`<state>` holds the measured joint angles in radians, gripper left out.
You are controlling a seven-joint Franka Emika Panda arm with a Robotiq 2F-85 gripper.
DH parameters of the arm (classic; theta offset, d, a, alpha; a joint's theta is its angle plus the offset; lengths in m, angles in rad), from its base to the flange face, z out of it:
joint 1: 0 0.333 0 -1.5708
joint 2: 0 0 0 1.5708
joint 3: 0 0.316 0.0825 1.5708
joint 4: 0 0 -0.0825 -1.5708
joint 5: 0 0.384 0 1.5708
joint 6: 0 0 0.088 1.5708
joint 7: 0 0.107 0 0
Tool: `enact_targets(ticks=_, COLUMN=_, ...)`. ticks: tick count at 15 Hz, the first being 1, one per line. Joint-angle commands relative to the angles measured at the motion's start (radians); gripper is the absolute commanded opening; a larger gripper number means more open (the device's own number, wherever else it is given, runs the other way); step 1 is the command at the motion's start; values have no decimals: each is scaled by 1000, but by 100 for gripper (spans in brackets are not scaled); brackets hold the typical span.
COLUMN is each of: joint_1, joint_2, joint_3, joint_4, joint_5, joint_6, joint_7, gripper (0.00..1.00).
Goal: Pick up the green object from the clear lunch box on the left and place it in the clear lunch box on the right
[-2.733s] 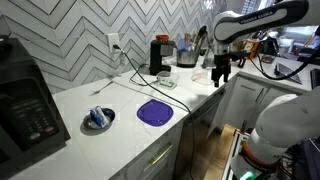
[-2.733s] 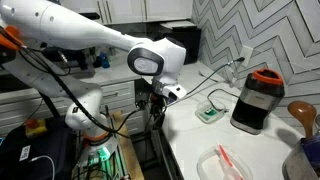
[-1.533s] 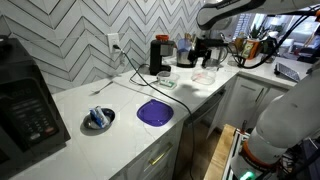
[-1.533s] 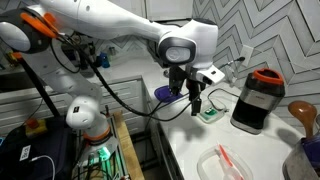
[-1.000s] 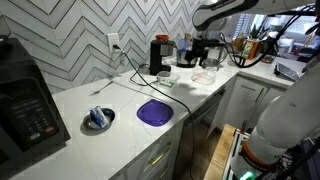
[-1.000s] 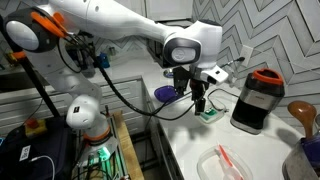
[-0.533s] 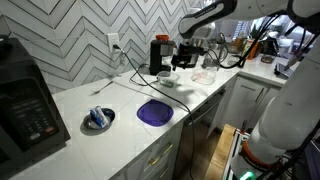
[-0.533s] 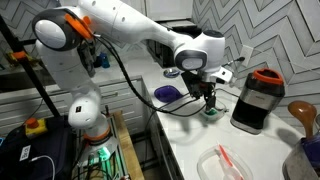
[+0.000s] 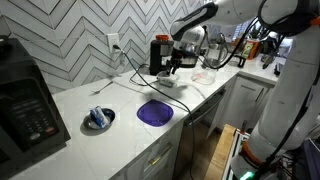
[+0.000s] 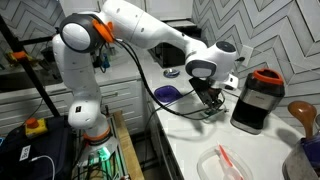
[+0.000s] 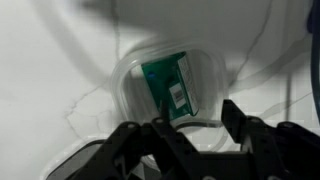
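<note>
Dealing with a green object (image 11: 170,88) lying flat on the floor of the clear lunch box (image 11: 124,85), a white label showing on its face. Judging it thin, light and fairly stiff, probably slick — pinching across the two narrow edges looking safer than pressing down on the face. Hovering just above that box with the gripper (image 11: 182,132), jaws standing apart and holding nothing. Seeing the second clear lunch box (image 10: 204,166) well apart from that box — a thin reddish strip (image 10: 226,158) lying inside it.
</note>
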<state>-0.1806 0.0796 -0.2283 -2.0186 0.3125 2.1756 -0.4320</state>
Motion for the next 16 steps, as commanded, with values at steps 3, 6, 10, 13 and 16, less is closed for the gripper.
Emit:
enact_targets(ticks=3, joint_1=-49, joint_2=110, joint_3=32, joint_4=92, joint_5=81, joint_6=-24, joint_7=-86, gripper=52)
enact_targets(ticks=6, joint_1=-63, joint_2=158, joint_3=54, joint_4=125, joint_5=77, joint_6=-25, joint_7=-94, gripper=54)
enact_targets(ticks=10, joint_1=-77, joint_2=199, joint_3=85, joint_4=147, joint_5=68, joint_6=-32, joint_7=-99, gripper=51)
enact_targets(ticks=13, joint_1=-83, joint_2=220, joint_3=102, joint_4=156, joint_5=56, joint_6=-42, joint_7=-104, gripper=44)
enact_targets(ticks=16, joint_1=-88, joint_2=233, joint_3=113, joint_4=162, joint_5=49, joint_6=-50, joint_7=-109, gripper=53)
